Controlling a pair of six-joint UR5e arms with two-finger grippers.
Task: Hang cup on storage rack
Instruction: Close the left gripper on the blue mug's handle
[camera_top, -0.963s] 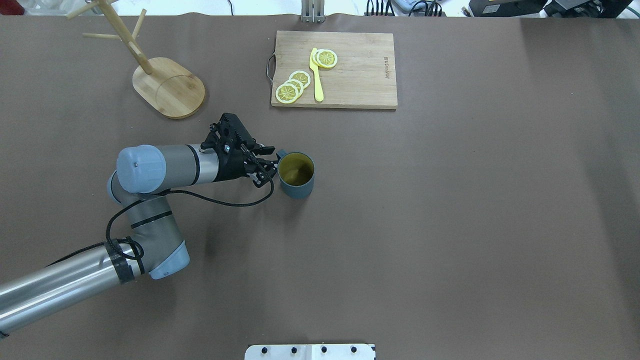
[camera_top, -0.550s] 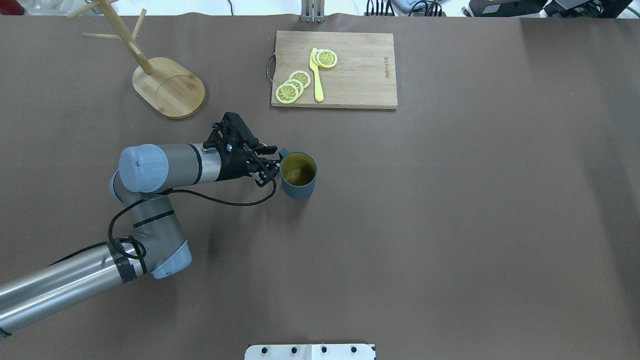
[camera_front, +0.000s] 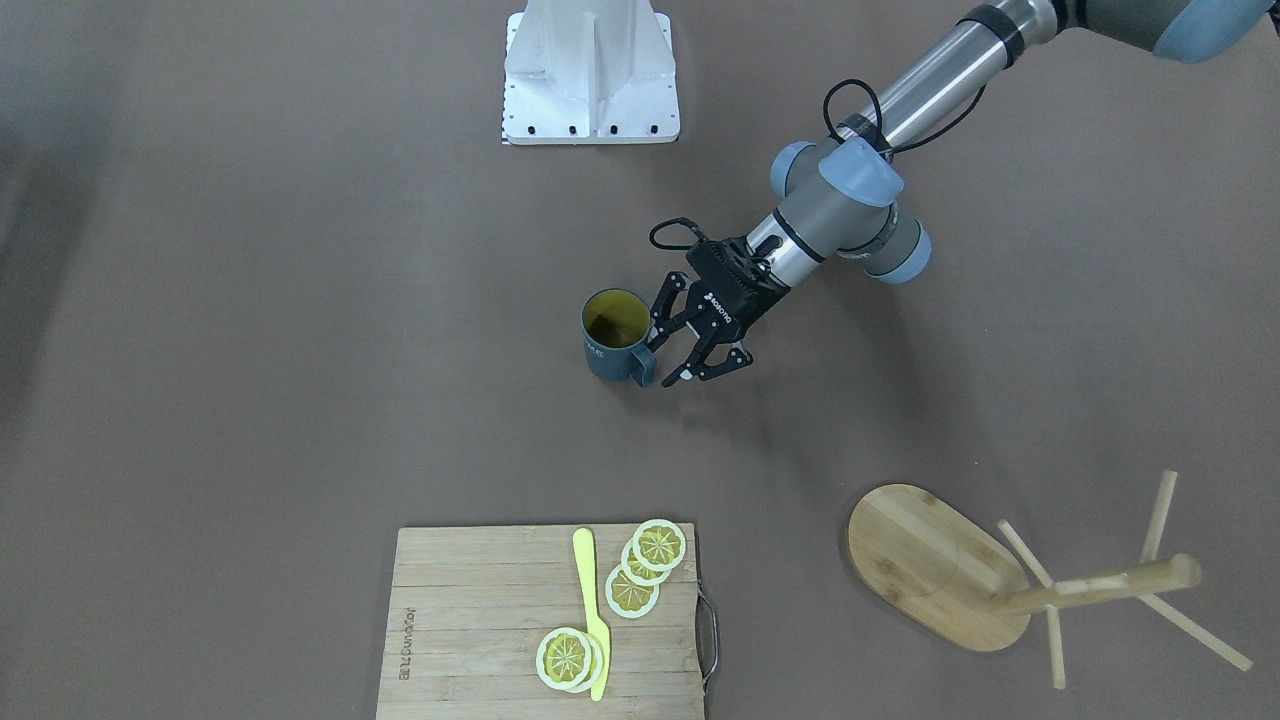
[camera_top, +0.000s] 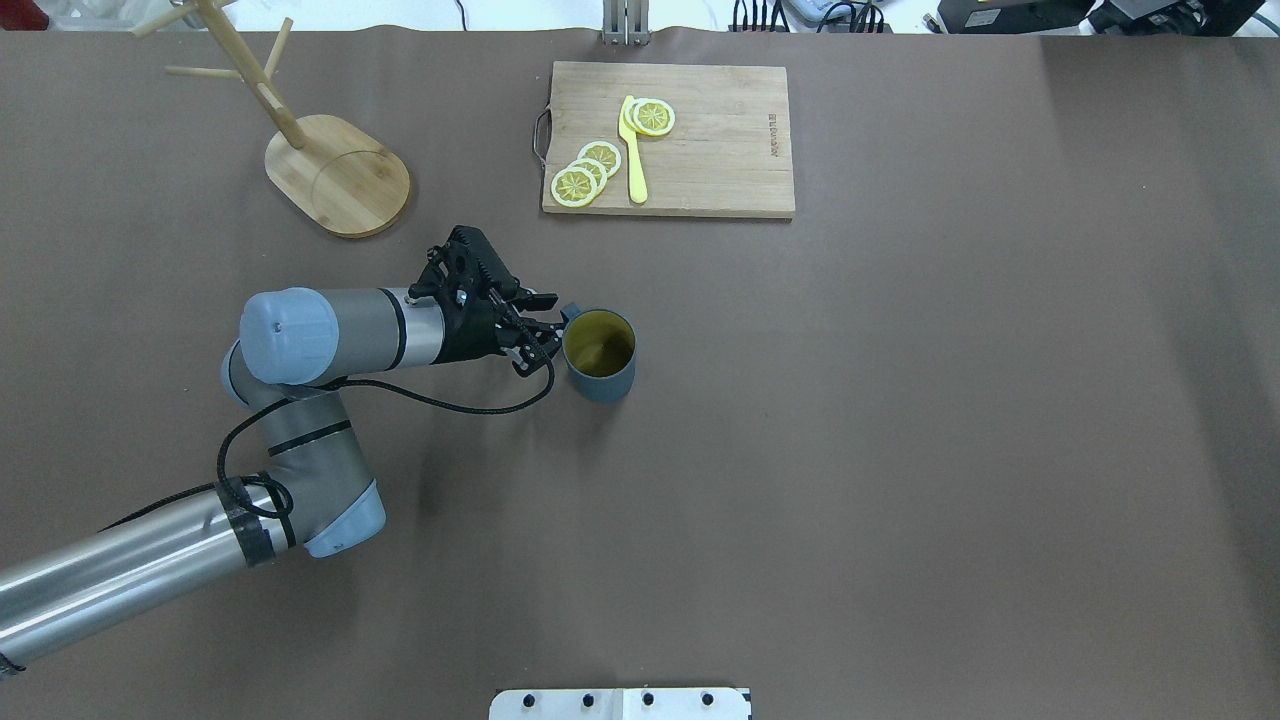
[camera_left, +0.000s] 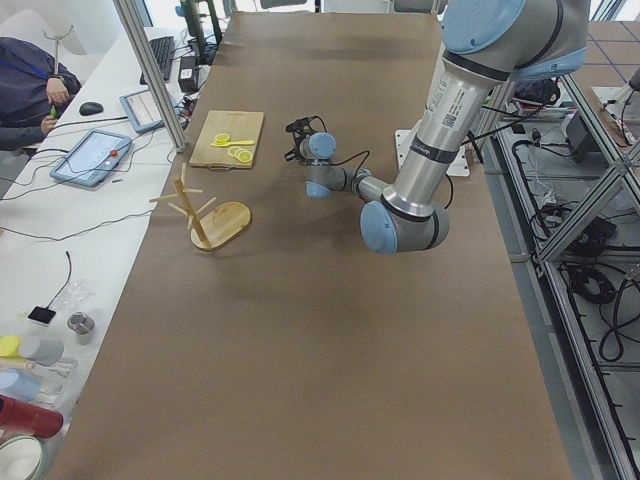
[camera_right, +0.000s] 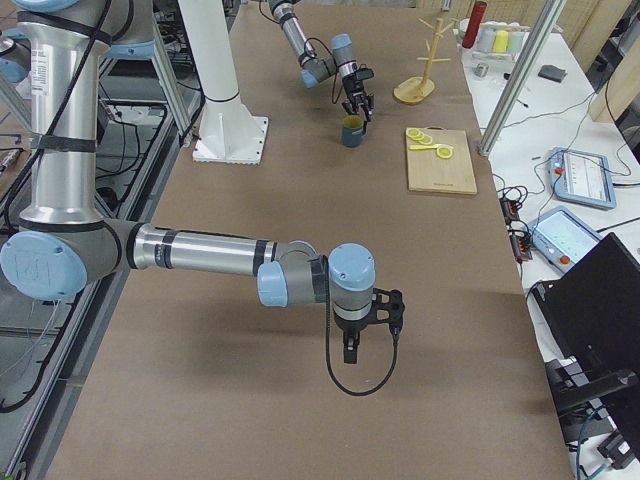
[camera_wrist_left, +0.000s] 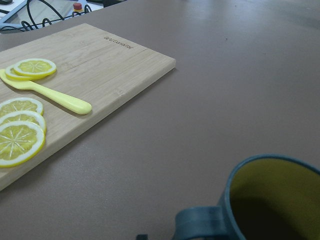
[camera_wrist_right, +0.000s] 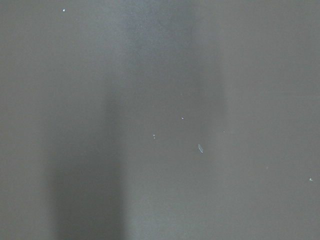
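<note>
Mid-bench, the left gripper (camera_front: 665, 362), open and empty, sits beside the cup (camera_front: 610, 342); a misaligned close could topple it.

Left arm (camera_top: 150, 570), silver tube with pale-blue joint caps: forearm runs low over the table, elbow bent, wrist link slanting down and aimed at the dark slate-blue mug (camera_top: 600, 386) with yellow-green inside. Black two-finger left gripper (camera_top: 545, 328) is on the mug's handle side, jaws apart, tips just beside the handle; can't confirm contact. Right arm (camera_right: 200, 250), same build, well apart from the mug: forearm level, wrist turned down, black right gripper (camera_right: 349, 352) pointing at the table. Its jaws are open.
</note>
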